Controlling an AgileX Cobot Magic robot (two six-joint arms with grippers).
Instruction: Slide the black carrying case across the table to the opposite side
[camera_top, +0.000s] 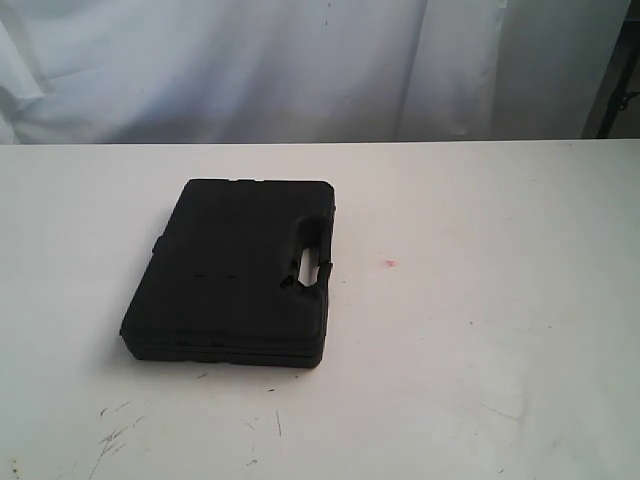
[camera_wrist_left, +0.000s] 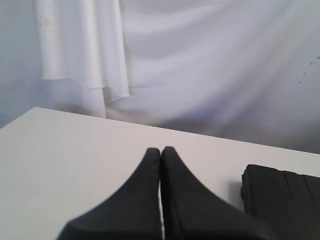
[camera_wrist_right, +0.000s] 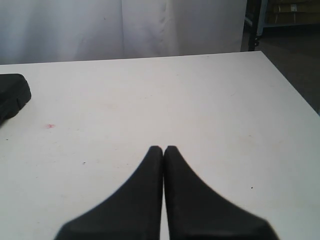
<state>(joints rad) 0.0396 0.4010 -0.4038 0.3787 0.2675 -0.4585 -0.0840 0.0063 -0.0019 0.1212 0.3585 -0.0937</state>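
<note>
The case (camera_top: 232, 268) lies flat on the table (camera_top: 480, 350), left of centre in the exterior view. Its handle slot (camera_top: 308, 262) runs along the edge that faces the right of that view. A small red speck (camera_top: 389, 264) marks the table near that edge, apart from the case. Thin dark scratches (camera_top: 115, 435) mark the near left part of the table. A white curtain (camera_top: 300, 60) hangs behind the far table edge.

The left pincer (camera_wrist_left: 160, 151) is closed, its two fingertips pressed together and holding nothing. It sits above bare table, and a corner of the case lies near it, not touching.

The right pincer (camera_wrist_right: 163, 149) is likewise closed tip to tip and empty. It sits above bare table, well apart from the case.
</note>
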